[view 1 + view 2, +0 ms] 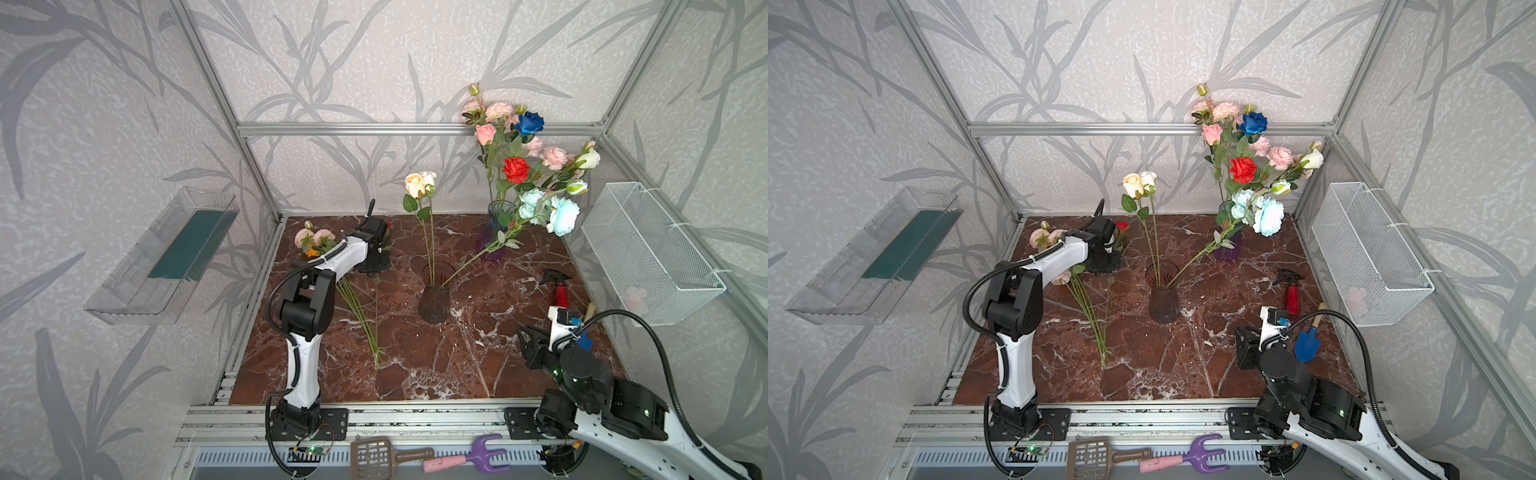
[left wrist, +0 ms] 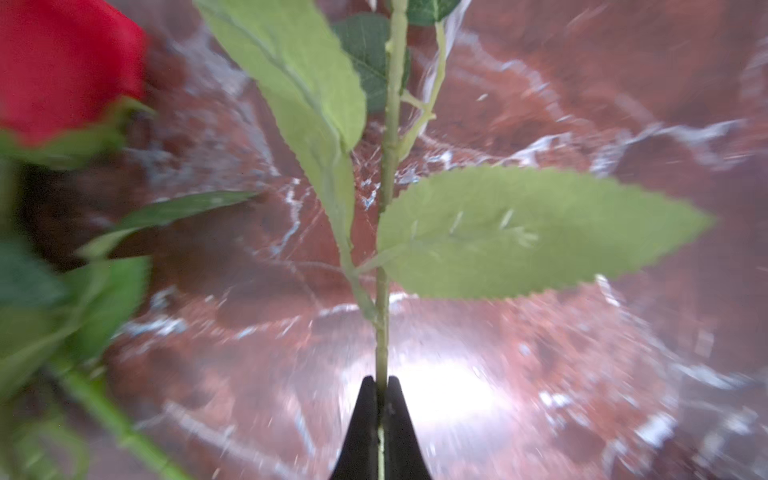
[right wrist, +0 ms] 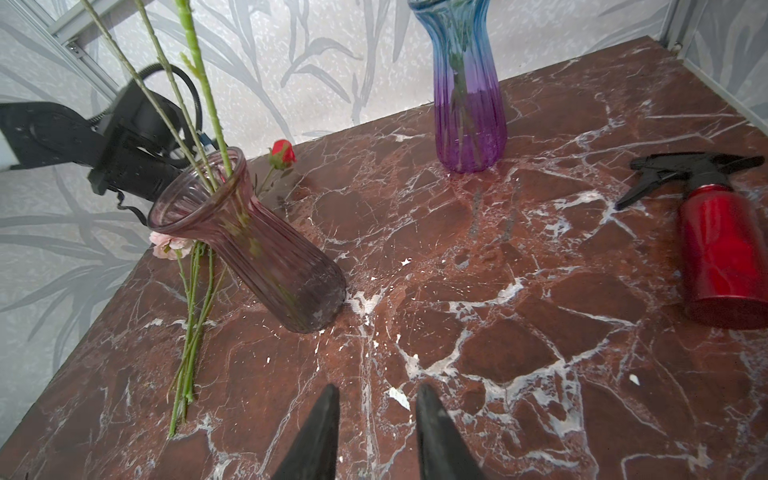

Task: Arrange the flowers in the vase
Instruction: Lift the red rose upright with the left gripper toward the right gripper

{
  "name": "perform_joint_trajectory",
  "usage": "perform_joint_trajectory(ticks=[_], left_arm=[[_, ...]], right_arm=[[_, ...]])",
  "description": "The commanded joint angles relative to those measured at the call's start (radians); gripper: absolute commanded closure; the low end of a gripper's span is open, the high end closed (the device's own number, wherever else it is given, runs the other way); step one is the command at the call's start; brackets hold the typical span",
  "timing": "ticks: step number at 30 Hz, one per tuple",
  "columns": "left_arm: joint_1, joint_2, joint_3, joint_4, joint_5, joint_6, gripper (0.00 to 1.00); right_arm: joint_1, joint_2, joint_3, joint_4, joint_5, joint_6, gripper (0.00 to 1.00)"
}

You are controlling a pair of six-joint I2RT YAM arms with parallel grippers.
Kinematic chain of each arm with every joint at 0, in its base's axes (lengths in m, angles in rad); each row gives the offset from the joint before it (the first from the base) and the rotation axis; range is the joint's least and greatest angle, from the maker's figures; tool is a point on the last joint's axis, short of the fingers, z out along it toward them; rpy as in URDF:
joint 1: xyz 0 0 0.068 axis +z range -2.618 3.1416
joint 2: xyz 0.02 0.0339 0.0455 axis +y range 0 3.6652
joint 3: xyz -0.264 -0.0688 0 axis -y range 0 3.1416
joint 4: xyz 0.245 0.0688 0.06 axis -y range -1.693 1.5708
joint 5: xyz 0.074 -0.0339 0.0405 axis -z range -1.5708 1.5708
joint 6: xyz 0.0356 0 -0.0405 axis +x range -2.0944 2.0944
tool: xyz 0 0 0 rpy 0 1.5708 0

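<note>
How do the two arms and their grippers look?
The left arm and right arm have white links, black joints and a black ribbed hose looping outside. The left gripper and right gripper are black, tapering to points.

free: tabletop [image 1: 415, 365] before smoky vase [image 1: 434, 301] | blocked: loose stems [image 1: 359, 313] left, spray bottle [image 1: 561, 293] right, purple vase [image 3: 469, 124] behind

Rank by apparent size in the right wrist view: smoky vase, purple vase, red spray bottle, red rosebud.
Largest: smoky vase
Then red spray bottle and purple vase: too alike, both cut off by the frame
Smallest: red rosebud
</note>
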Motion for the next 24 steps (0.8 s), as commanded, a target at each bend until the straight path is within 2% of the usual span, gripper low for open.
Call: perform_joint_trajectory(ticks=[1,6,13,19,24], left_arm=[[0.006,-0.162,-0.058,0.043,-0.008,-0.011,1.00],[0.007,-0.373,-0.235,0.188,0.047,-0.049,1.00],[0.007,-0.742,-0.594,0.631,0.132,-0.124,1.00],[0.004,-0.953,-0.656,0.748,0.252,-0.138,1.00],[-0.008,-1.068,-0.662,0.804,0.406,-0.125,1.00]], right_arm=[[0.002,0.052,0.038,0.069,-0.054,-0.015,0.68],[0.002,0.145,0.092,0.135,-0.138,-0.053,0.68],[0.002,0.285,0.218,0.251,-0.277,-0.139,0.68],[0.015,0.485,0.342,0.366,-0.432,-0.209,0.68],[0.104,0.650,0.469,0.430,-0.404,-0.318,0.65]])
